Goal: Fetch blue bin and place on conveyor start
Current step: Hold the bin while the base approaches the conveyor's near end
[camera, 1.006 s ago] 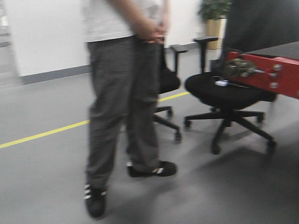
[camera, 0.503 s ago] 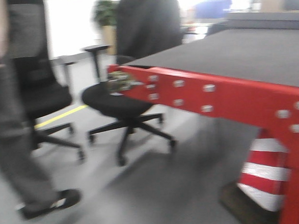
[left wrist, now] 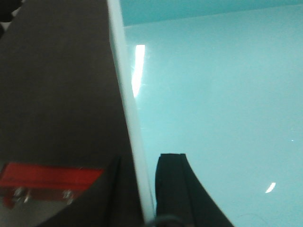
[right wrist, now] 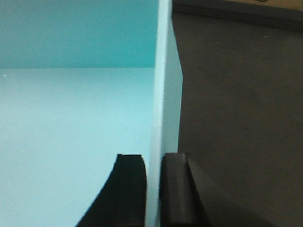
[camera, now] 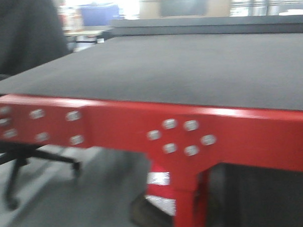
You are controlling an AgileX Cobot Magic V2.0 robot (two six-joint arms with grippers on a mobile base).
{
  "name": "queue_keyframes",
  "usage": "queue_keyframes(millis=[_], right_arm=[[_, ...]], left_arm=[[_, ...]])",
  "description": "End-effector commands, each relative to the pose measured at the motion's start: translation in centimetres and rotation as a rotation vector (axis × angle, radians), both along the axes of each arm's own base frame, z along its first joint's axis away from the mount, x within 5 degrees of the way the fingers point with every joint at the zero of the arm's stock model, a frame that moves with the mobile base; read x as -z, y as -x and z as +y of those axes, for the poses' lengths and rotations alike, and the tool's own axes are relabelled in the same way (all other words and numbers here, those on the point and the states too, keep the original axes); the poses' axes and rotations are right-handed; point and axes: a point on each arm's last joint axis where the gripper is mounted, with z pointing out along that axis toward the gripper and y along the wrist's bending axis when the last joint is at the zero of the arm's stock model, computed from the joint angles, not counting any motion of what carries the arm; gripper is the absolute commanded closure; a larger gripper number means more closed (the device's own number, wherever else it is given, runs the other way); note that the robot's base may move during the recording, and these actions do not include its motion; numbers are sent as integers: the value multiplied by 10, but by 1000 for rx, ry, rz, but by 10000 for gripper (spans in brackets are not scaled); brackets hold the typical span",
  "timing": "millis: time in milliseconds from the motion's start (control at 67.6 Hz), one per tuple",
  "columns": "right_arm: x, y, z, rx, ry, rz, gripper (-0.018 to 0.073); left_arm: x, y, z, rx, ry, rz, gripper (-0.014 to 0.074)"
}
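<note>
As conveyor start looms, chair beside

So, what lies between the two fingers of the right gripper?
A side wall of the blue bin stands between the fingers of the right gripper: one inside it, one outside over the belt. The right wrist view shows it.

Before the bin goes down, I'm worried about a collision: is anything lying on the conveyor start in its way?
Nothing visible. The conveyor start looks bare in the front view, and both wrist views show bare dark belt beside the walls of the blue bin.
</note>
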Motion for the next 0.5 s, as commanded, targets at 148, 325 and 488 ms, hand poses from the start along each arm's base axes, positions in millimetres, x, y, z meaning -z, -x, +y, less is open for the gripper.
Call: queue_keyframes(millis=[148,325,488], right_arm=[[-14,4,-2,1,-29,-93,712],[-14,4,-2,1,-29,-93,712],[-14,4,-2,1,-29,-93,712]], left_arm=[[-7,3,1,3,-4,-40,708],[-7,3,1,3,-4,-40,708],[-7,3,1,3,-4,-40,708]])
